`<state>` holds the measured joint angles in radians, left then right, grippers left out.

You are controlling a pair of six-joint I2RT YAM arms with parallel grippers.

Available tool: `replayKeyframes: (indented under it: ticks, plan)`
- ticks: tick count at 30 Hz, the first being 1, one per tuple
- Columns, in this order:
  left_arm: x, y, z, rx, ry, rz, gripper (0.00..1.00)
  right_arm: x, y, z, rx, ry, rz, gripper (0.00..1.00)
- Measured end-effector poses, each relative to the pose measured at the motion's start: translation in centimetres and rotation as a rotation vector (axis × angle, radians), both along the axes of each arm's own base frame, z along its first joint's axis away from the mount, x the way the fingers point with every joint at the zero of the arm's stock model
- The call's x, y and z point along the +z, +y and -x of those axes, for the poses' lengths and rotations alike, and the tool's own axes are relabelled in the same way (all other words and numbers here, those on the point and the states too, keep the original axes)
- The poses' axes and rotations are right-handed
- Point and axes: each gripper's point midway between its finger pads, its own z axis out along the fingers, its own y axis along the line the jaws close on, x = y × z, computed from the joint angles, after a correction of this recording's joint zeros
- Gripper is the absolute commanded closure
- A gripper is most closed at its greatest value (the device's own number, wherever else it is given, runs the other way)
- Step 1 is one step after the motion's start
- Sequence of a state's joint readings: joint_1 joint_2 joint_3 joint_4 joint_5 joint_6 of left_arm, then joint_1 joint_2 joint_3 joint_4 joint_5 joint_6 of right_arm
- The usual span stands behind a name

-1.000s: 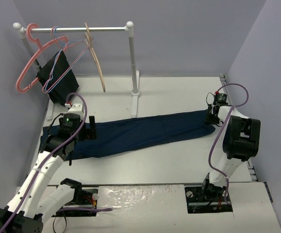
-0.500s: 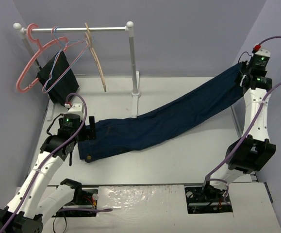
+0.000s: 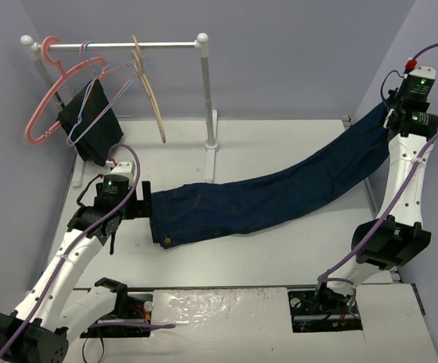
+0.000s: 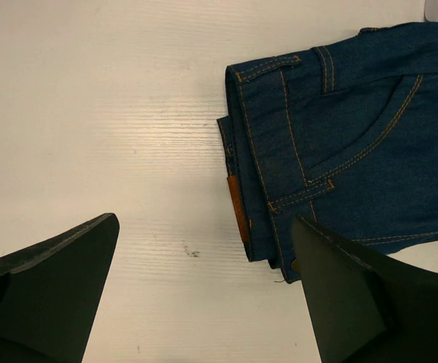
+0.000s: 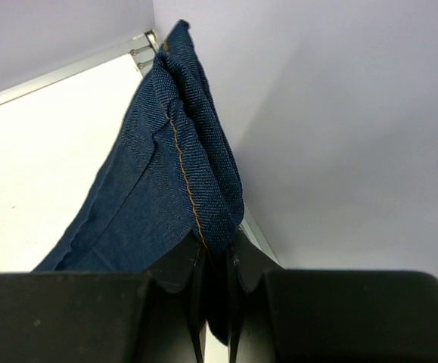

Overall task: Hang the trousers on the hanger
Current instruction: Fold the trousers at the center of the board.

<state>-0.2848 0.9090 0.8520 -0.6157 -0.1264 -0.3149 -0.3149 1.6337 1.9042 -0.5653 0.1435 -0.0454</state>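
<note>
The dark navy trousers stretch from their waist on the table at centre-left up to the raised leg ends at the far right. My right gripper is shut on the leg ends and holds them high by the right wall. My left gripper is open and empty, low over the table just left of the waist, jaws wide apart. The tan wooden hanger hangs on the rack's rail at the back left.
The white rack stands at the back, its post and foot just behind the trousers. A pink hanger, thin wire hangers and a black cloth hang on its left end. Walls close in on both sides.
My right gripper has lifted the leg ends up and to the far right, dragging the trousers rightward. The waist slid away from my left gripper, which stayed open.
</note>
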Motion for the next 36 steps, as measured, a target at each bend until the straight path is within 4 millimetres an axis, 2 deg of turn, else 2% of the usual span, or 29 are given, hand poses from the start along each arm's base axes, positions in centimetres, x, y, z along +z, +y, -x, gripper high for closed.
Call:
replayKeyframes:
  ticks: [2,4,8,10,13,16,18,24,28,31,35,36]
  plan:
    - [-0.1,-0.3,0.0,-0.012,0.007,0.012,0.12,0.7,0.4,-0.2,0.021,-0.020,-0.006,1.00]
    - [-0.1,-1.2,0.0,-0.040,0.011,0.049,0.22,0.6,1.1,-0.5,0.052,-0.030,-0.023,1.00]
    - [0.0,-5.1,-0.5,-0.146,0.010,0.139,0.28,-2.4,2.6,-0.1,0.097,0.018,-0.080,1.00]
    - [0.2,-8.5,-0.9,-0.236,0.017,0.167,0.33,-4.5,3.5,0.2,0.121,0.056,-0.115,1.00]
    - [1.1,-14.0,-2.8,-0.350,0.011,0.217,0.40,-6.8,4.3,0.4,0.147,0.096,-0.158,1.00]
    - [2.0,-19.8,-5.9,-0.418,-0.017,0.296,0.45,-8.0,4.8,0.6,0.157,0.112,-0.180,1.00]
    - [1.9,-23.8,-8.4,-0.456,-0.034,0.354,0.48,-8.3,4.9,0.8,0.158,0.115,-0.186,1.00]
    - [-0.9,-34.8,-13.8,-0.558,-0.028,0.529,0.65,-7.7,5.2,1.1,0.151,0.084,-0.198,1.00]
    - [-4.3,-40.8,-15.3,-0.619,0.018,0.618,0.70,-7.3,5.4,1.1,0.150,0.065,-0.205,1.00]
    - [-7.1,-44.1,-15.7,-0.655,0.052,0.655,0.73,-7.3,5.5,1.1,0.151,0.060,-0.212,1.00]
    - [-11.1,-46.2,-15.3,-0.663,0.113,0.651,0.72,-7.2,5.6,1.1,0.156,0.054,-0.214,1.00]
    - [-11.6,-46.4,-15.4,-0.662,0.116,0.651,0.70,-7.1,5.6,1.1,0.157,0.053,-0.214,1.00]
